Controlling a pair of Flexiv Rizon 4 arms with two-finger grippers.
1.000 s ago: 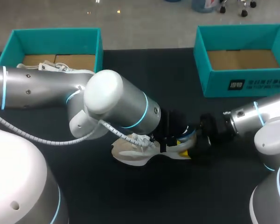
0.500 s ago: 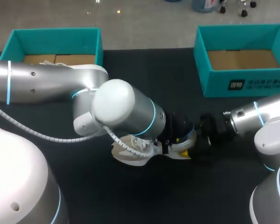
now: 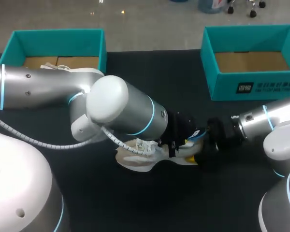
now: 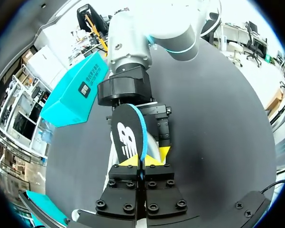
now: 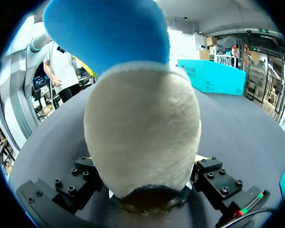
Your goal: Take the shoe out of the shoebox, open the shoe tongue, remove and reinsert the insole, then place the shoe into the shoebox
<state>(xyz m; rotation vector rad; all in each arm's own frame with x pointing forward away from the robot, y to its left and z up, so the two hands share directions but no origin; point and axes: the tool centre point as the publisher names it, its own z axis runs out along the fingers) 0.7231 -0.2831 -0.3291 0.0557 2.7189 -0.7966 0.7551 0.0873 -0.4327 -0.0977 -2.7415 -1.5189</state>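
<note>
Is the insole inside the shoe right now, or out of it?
Partly out at least: the insole stands up from the shoe, pinched in the left gripper; its front end is hidden.

My left arm (image 3: 43, 92) comes in from the left side and goes past the middle. It bends at a big round joint, and its wrist points down and to the right. The left gripper (image 4: 142, 164) has its two fingers pressed close together. They pinch a thin insole (image 4: 128, 137) that stands up between the yellow tips. My right arm (image 3: 266, 121) comes in from the right side. It lies low and flat and points to the left. The right gripper (image 3: 204, 147) has its fingers far apart, one on each side of the back of the shoe (image 5: 142, 137), and they hold it. The two grippers face each other, very close.
</note>
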